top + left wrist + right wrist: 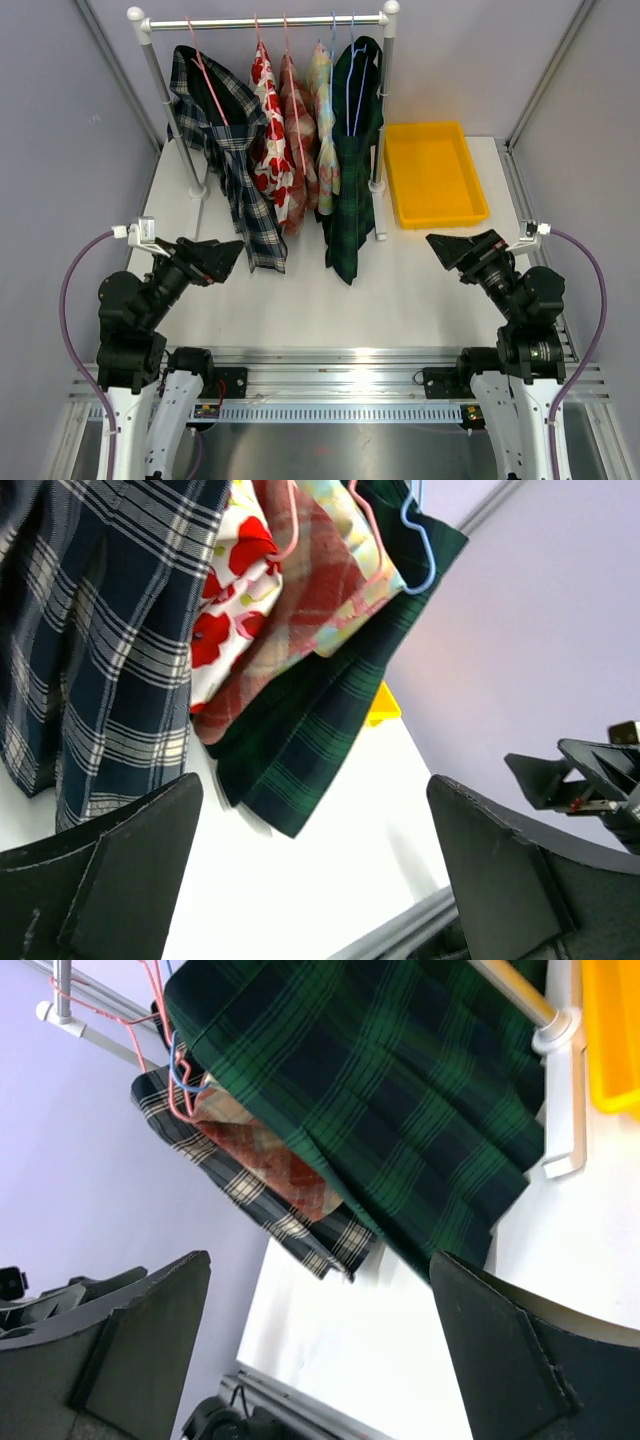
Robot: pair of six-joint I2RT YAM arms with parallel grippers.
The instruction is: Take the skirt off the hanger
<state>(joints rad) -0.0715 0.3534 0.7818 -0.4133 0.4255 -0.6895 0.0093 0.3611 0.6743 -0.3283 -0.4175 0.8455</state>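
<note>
A dark green plaid skirt [352,170] hung from a blue hanger [349,85] at the right end of the rail [230,21], in the upper centre of the top view. Packed close to its left on the same rail hung a pastel floral garment [324,130], a red plaid garment [297,150], a red-and-white floral garment [267,150] and, leftmost, a navy plaid skirt [225,160] on a pink hanger [205,70]. Every piece was on its hanger.

A yellow tray [435,170] lay on the worktop [400,290] to the right of the rack, at upper right.

The left end effector [235,250] sat at lower left, pointing toward the hem of the navy plaid skirt, near it. In the left wrist view its fingers [120,870] stood wide apart with nothing between them. The right end effector [438,243] sat at lower right, apart from the dark green plaid skirt. Its fingers [130,1350] were likewise spread and empty.
</note>
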